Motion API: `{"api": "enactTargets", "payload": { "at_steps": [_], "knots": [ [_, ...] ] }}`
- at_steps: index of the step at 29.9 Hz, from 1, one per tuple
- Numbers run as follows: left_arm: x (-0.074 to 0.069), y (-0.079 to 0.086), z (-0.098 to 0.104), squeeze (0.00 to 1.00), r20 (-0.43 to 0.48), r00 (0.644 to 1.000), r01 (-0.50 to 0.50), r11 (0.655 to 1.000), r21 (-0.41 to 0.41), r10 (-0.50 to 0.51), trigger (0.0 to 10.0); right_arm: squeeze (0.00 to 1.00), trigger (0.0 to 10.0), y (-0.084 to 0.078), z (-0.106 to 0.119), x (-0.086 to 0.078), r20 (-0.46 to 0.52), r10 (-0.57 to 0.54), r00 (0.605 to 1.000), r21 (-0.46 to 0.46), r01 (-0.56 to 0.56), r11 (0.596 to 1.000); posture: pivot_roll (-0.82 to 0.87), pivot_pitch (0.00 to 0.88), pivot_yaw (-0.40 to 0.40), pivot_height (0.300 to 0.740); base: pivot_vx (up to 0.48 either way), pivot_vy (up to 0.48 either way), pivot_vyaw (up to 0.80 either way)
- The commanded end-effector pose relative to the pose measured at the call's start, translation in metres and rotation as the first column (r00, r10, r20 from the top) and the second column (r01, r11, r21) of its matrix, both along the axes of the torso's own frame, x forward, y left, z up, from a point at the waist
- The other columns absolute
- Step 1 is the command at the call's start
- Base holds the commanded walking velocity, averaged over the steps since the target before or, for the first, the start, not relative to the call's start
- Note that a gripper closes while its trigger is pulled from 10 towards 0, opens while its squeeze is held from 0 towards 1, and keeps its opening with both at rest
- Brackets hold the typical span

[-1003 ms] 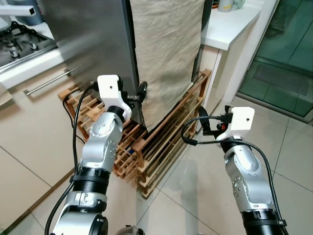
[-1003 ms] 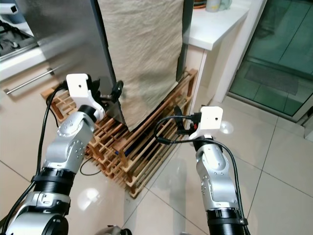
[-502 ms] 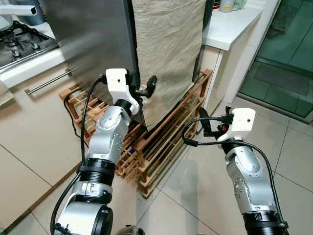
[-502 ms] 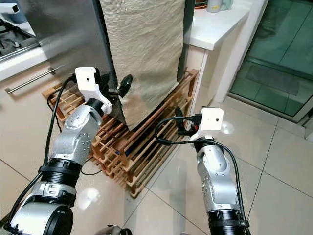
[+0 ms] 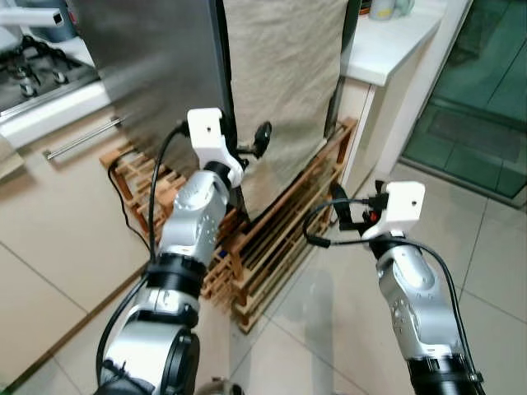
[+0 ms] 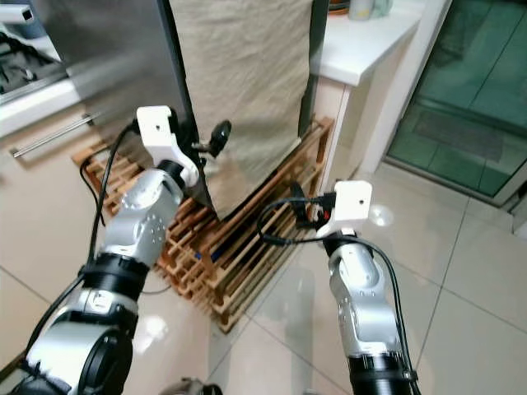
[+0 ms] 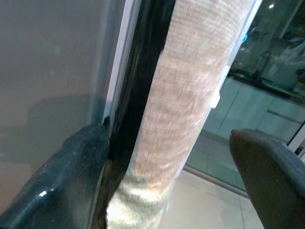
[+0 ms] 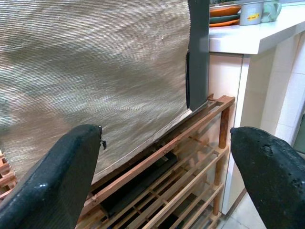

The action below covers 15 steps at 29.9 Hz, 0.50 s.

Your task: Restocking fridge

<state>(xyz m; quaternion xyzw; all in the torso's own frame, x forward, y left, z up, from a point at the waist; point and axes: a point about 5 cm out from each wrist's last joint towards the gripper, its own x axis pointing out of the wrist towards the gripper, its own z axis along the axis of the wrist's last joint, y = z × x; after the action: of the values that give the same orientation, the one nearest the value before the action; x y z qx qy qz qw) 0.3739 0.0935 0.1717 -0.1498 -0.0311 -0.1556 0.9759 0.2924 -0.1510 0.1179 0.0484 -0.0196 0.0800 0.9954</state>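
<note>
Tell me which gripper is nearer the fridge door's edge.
Left. The left gripper is raised right at the fridge door's edge, fingers open beside the beige cloth. The right gripper hangs lower, open, above the floor beside the wooden rack.

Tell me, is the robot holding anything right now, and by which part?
Nothing is held. Both end effectors are open: the left at the fridge door's edge, the right before the cloth.

Left tool (image 5: 257, 140) raised, fingers spread; right tool (image 5: 339, 206) lower, likewise spread.
</note>
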Motion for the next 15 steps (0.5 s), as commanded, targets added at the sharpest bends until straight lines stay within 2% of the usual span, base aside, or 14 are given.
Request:
{"api": "enactTargets", "payload": {
  "at_steps": [1,4,6,7,8,9,12,13,14,15],
  "knots": [
    [0.003,0.0,0.004,0.0,0.005,1.0,-0.015,1.0,-0.005,0.015,10.0,0.0,10.0,-0.001,0.001,-0.002,0.0,0.001,1.0,-0.008,-0.001,1.0,-0.11,0.0,0.049,0.74,0.0,0.0,0.0],
    [0.006,-0.01,0.005,0.0,0.012,0.999,0.029,1.0,0.007,-0.029,10.0,0.0,10.0,-0.002,0.002,-0.003,0.0,-0.003,1.0,-0.012,0.003,1.0,-0.12,0.0,0.06,0.74,0.0,0.0,0.0],
    [0.007,-0.021,0.006,0.0,0.027,0.995,0.095,0.995,0.014,-0.095,10.0,0.0,10.0,-0.002,0.002,-0.003,0.003,-0.006,1.0,-0.014,0.006,1.0,-0.13,0.0,0.069,0.74,0.0,0.0,0.0],
    [0.007,-0.021,0.006,0.0,0.027,0.995,0.095,0.995,0.014,-0.095,10.0,0.0,10.0,-0.002,0.002,-0.003,0.003,-0.006,1.0,-0.014,0.006,1.0,-0.13,0.0,0.069,0.74,0.0,0.0,0.0],
    [0.007,-0.033,0.009,0.0,0.054,0.983,0.172,0.985,0.019,-0.173,10.0,0.0,10.0,-0.003,0.003,-0.003,0.006,-0.013,1.0,-0.014,0.013,1.0,-0.13,0.0,0.075,0.74,0.0,0.0,0.0],
    [0.007,-0.033,0.009,0.0,0.054,0.983,0.172,0.985,0.019,-0.173,10.0,0.0,10.0,-0.003,0.003,-0.003,0.006,-0.013,1.0,-0.014,0.013,1.0,-0.13,0.0,0.075,0.74,0.0,0.0,0.0],
    [0.004,-0.058,0.015,0.0,0.101,0.942,0.324,0.946,-0.022,-0.32,10.0,0.0,10.0,-0.006,0.004,-0.005,0.01,-0.032,0.999,-0.014,0.033,0.999,-0.15,0.0,0.091,0.74,0.0,0.0,0.0],
    [0.004,-0.058,0.015,0.0,0.101,0.942,0.324,0.946,-0.022,-0.32,10.0,0.0,10.0,-0.006,0.004,-0.005,0.01,-0.032,0.999,-0.014,0.033,0.999,-0.15,0.0,0.091,0.74,0.0,0.0,0.0],
    [-0.001,-0.077,0.021,0.0,0.131,0.903,0.418,0.907,-0.048,-0.409,10.0,0.0,10.0,-0.008,0.005,-0.006,0.015,-0.048,0.999,-0.014,0.048,0.999,-0.19,0.0,0.115,0.74,0.0,0.0,0.0],
    [-0.004,-0.088,0.024,0.0,0.149,0.875,0.472,0.88,-0.052,-0.46,10.0,0.0,10.0,-0.009,0.006,-0.008,0.019,-0.056,0.998,-0.014,0.056,0.998,-0.19,0.0,0.115,0.74,0.0,0.0,0.0]
  ]
}}
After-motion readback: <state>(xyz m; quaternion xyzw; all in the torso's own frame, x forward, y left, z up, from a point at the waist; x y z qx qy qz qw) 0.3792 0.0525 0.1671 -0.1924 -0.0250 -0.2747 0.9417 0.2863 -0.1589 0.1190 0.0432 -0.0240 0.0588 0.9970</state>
